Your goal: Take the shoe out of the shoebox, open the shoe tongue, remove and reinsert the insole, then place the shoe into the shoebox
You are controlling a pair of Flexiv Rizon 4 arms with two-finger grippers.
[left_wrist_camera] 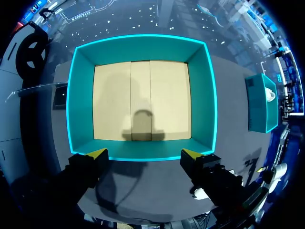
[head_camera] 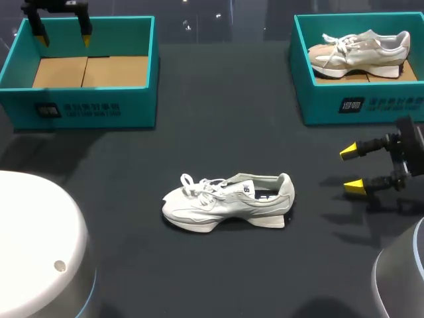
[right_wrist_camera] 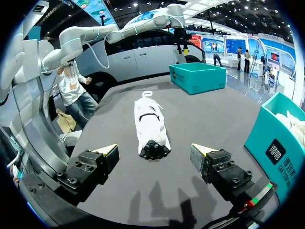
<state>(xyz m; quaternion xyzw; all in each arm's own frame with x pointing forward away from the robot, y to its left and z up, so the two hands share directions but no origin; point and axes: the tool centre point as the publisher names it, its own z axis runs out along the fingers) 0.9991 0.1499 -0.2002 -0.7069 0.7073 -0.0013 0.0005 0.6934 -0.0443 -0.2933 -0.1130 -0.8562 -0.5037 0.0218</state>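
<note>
Left side: our left hand point(head_camera: 63, 38) hangs over the empty left box point(head_camera: 139, 99), fingers apart, holding nothing. From its wrist view we see only the bare cardboard floor of that box, with the hand's shadow on it.

Middle: the white shoe point(head_camera: 228, 202) lies on the dark table point(head_camera: 218, 112), well apart from both boxes. It rests on its sole, toe towards our left, heel towards our right. We judge the take-out step done and the tongue step in hand, not yet begun, since neither hand touches the shoe.

Right side: our right hand point(head_camera: 352, 168) is held well above the table, fingers spread and empty, pointing at the shoe's heel but well short of it. Behind it stands the right box point(head_camera: 318, 106), holding a second shoe point(head_camera: 358, 53).

Next move, as we judge it: the right hand needs to close in on the heel and steady it. The left hand must come across from its box to reach the laces and lift the tongue.

Hard to make out:
- The insole is not visible, as the shoe's opening reads as a dark gap.
- The tongue sits under the laces, and we cannot tell whether these are tied or loose.
- The right wrist view shows the shoe heel-on only, so the tongue is hidden there.
- Both arms are cut off at the head view's edges.
</note>
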